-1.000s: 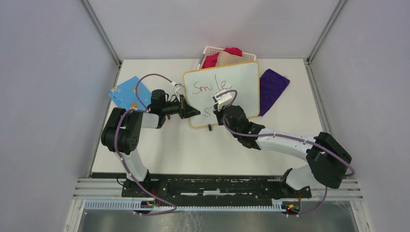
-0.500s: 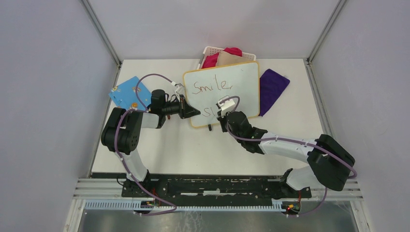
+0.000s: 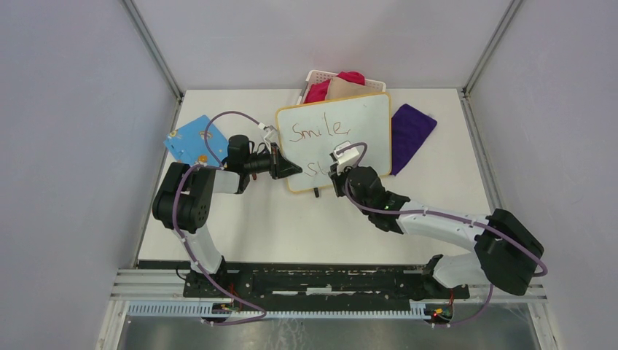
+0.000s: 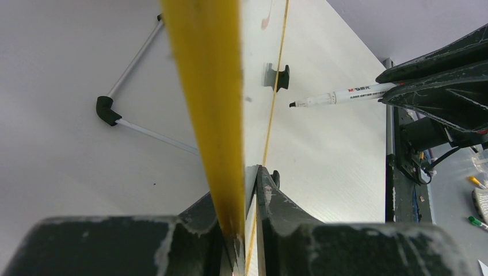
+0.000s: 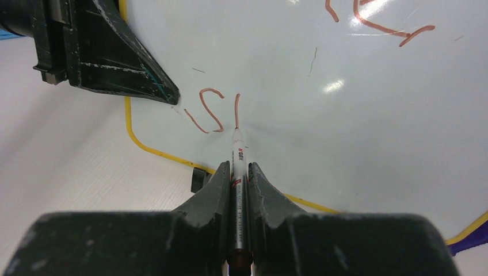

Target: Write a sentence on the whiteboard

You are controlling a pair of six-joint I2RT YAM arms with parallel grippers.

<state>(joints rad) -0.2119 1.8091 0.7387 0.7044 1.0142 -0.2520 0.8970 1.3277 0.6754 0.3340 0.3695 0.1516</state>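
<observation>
White and bare, the surface point(image 3: 291, 226) carried the whiteboard point(image 3: 372, 117) toward its twelve o'clock, which left the six o'clock half free for both arms to reach in. The left arm point(image 3: 191, 197) came in from the board's nine o'clock side. The left jaws were narrowed onto the yellow rim point(image 4: 213, 115) near the eight o'clock corner, probably to stop the board sliding under the pen's push. The right arm point(image 3: 437, 222) reached up from five o'clock. The right jaws were closed narrowly around a marker point(image 5: 237, 158), held along their line so its tip pointed straight at the board. The sentence point(image 3: 318, 131) was partial: "Smile" in red across the upper half and, near seven o'clock, an "s" and one upright stroke point(image 5: 236, 112). The tip sat at that stroke's foot, likely mid-letter.
</observation>
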